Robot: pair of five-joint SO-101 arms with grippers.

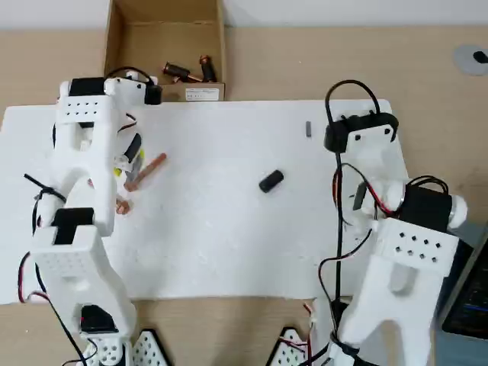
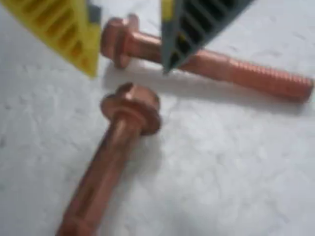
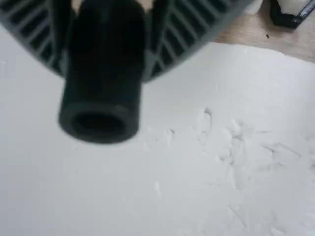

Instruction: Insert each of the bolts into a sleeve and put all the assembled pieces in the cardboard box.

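Cardboard box [image 1: 113, 47] with assembled pieces [image 1: 186, 72]; left gripper [image 2: 129, 68] wide over bolts [image 2: 132, 112], right gripper [image 3: 106, 34] tight on sleeve [image 3: 101, 93].

Wooden table [image 1: 427, 69] carries white foam sheet [image 1: 213, 244] and cardboard box [image 1: 114, 46] (top open). On the sheet: copper bolt [image 1: 150, 168], second bolt [image 1: 122, 206] just beside, black sleeve [image 1: 271, 181] mid-sheet, small grey piece [image 1: 308, 129].

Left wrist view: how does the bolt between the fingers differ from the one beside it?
The straddled bolt lies between the left gripper's open fingers, which flank its shank near the head; the free bolt lies outside them. The straddled bolt's shank and the free bolt's shank point different ways, with their heads close together. Both are copper-coloured and flanged, lie flat on the white mat, and have no sleeve on.
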